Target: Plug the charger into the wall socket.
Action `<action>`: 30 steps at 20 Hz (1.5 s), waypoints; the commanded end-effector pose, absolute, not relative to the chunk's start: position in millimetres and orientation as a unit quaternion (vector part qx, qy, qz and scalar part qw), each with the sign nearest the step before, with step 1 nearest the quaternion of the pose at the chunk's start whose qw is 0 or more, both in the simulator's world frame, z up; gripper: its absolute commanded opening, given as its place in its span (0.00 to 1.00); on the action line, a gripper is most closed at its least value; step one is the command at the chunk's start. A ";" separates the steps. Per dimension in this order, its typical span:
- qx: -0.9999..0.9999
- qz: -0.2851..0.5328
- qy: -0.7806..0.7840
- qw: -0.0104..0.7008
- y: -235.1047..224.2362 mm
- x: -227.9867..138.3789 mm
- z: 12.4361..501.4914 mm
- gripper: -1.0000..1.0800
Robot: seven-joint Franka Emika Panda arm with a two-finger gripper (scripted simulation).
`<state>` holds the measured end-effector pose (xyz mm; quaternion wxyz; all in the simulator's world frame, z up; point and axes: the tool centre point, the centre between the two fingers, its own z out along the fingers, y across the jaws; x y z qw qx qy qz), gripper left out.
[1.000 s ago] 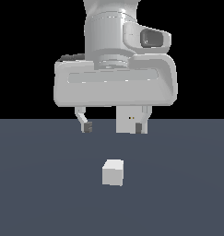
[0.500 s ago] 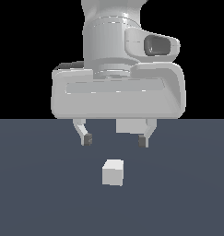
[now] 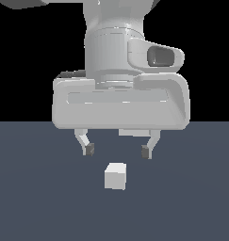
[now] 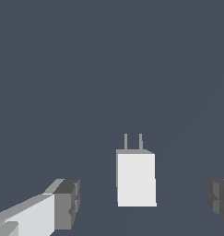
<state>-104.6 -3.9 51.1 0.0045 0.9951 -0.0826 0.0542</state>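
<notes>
The charger (image 3: 115, 176) is a small off-white block lying on the dark grey floor, in front of and below my gripper (image 3: 117, 151). The gripper is open and empty, its two dark-tipped fingers spread wide and hanging above the floor, just behind the charger. In the wrist view the charger (image 4: 136, 179) lies between the two fingertips (image 4: 67, 204), with two thin prongs pointing away from the gripper. The wall socket is mostly hidden behind the hand; only a pale sliver (image 3: 134, 133) shows under the hand between the fingers.
The dark grey floor (image 3: 36, 197) stretches around the charger. The large white hand body (image 3: 119, 103) fills the upper middle of the exterior view.
The hand has come closer to the exterior camera and looms larger. It now covers the grey plate behind it. The fingers are still spread wide. The charger has not moved.
</notes>
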 end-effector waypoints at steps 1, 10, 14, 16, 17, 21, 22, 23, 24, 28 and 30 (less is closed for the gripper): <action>0.995 0.054 -0.083 0.004 -4.0 -105.2 41.4 0.96; 0.995 0.054 -0.083 0.004 -3.9 -105.1 12.6 0.96; 0.995 0.054 -0.083 0.004 -3.9 -105.0 11.6 0.00; 0.995 0.054 -0.083 0.004 -3.9 -105.0 11.6 0.00; 0.995 0.054 -0.083 0.004 -3.9 -105.0 11.6 0.00; 0.995 0.054 -0.083 0.004 -3.9 -105.0 11.6 0.00; 0.995 0.054 -0.083 0.004 -3.9 -105.0 11.6 0.00; 0.995 0.054 -0.083 0.004 -3.8 -105.2 11.9 0.00; 0.995 0.054 -0.083 0.004 -3.9 -105.0 12.1 0.00; 0.995 0.054 -0.082 0.004 -6.4 -100.2 16.0 0.00; 0.995 0.054 -0.081 0.004 -8.9 -95.3 19.8 0.00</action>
